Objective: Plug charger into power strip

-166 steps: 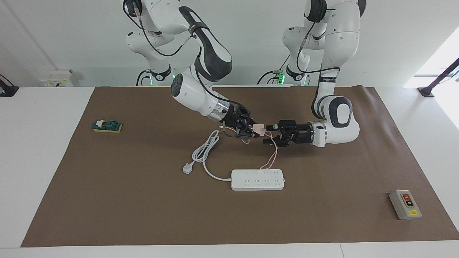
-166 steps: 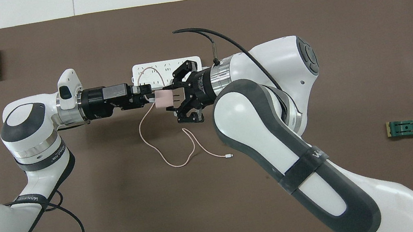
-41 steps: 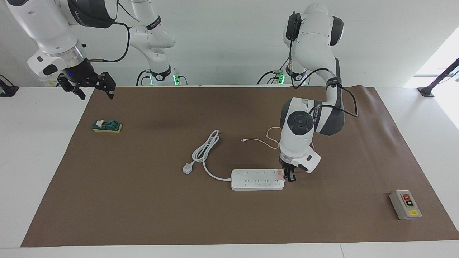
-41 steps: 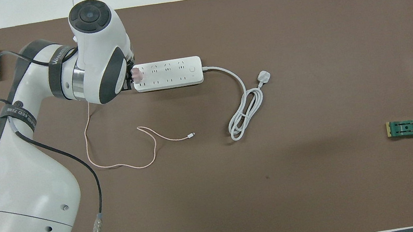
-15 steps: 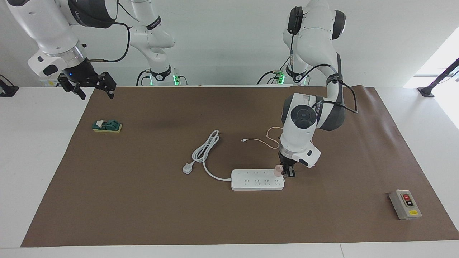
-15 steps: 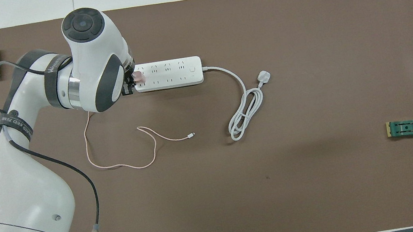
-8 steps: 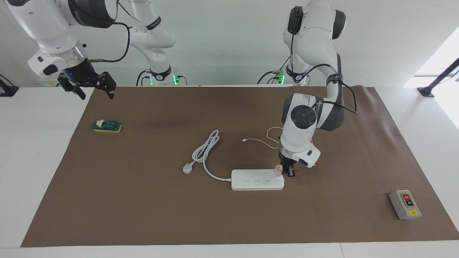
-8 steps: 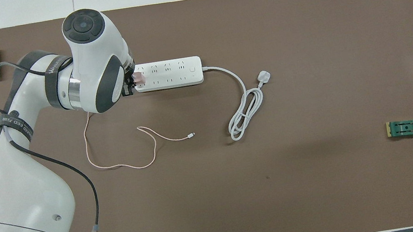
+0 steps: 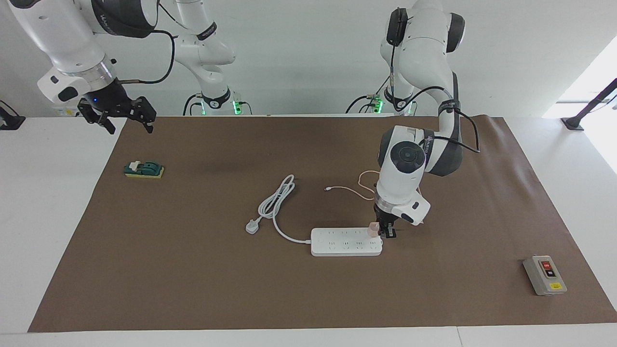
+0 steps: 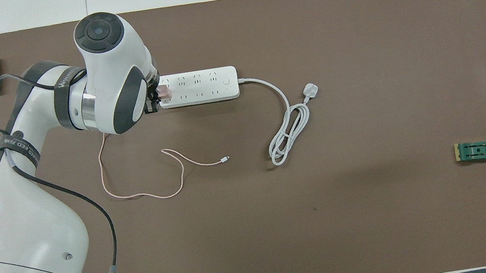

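The charger (image 9: 372,230), clenched by the left gripper (image 9: 383,232), has lifted slightly at the power strip's (image 9: 346,242) 3 o'clock end; insertion incomplete. The right gripper (image 9: 123,118) waits, released.

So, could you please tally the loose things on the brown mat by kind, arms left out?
Charger, pink: 1
Power strip, white: 1
Switch box, grey: 1
Green block: 1
Total: 4

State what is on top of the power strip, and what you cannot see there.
The pink charger stands on the power strip, at its end toward the left arm, gripped by the left end effector. Its prongs are hidden.
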You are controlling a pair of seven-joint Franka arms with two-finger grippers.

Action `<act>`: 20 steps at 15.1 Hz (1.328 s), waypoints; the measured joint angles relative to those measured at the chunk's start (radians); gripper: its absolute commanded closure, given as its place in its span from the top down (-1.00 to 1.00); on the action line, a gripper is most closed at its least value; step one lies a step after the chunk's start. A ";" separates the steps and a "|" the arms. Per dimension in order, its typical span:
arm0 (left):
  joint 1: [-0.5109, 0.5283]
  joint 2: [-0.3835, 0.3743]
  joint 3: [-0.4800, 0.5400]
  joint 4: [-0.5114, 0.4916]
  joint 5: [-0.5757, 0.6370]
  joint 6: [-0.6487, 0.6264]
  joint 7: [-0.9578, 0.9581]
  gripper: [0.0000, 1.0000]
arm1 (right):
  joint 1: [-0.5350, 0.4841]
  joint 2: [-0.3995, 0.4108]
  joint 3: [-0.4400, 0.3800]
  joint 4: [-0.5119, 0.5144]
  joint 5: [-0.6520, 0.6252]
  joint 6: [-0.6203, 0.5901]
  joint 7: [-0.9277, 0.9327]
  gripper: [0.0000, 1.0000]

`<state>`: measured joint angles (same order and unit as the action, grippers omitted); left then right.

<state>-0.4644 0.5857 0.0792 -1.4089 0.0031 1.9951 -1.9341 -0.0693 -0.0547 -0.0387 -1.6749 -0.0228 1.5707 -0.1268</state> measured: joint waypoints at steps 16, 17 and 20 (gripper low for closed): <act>-0.001 -0.030 0.000 -0.055 0.000 0.050 0.000 -1.00 | 0.000 0.000 0.000 0.000 0.000 0.000 0.000 1.00; -0.001 -0.030 0.000 -0.056 0.000 0.051 0.000 -1.00 | 0.000 0.000 0.000 0.000 0.000 0.000 0.000 1.00; -0.001 -0.030 0.000 -0.056 0.000 0.052 0.001 -1.00 | 0.000 0.000 0.000 0.000 0.000 0.000 0.000 1.00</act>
<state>-0.4651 0.5557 0.0788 -1.4652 0.0030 2.0475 -1.9333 -0.0693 -0.0547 -0.0388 -1.6749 -0.0228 1.5707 -0.1268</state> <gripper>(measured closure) 0.692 0.000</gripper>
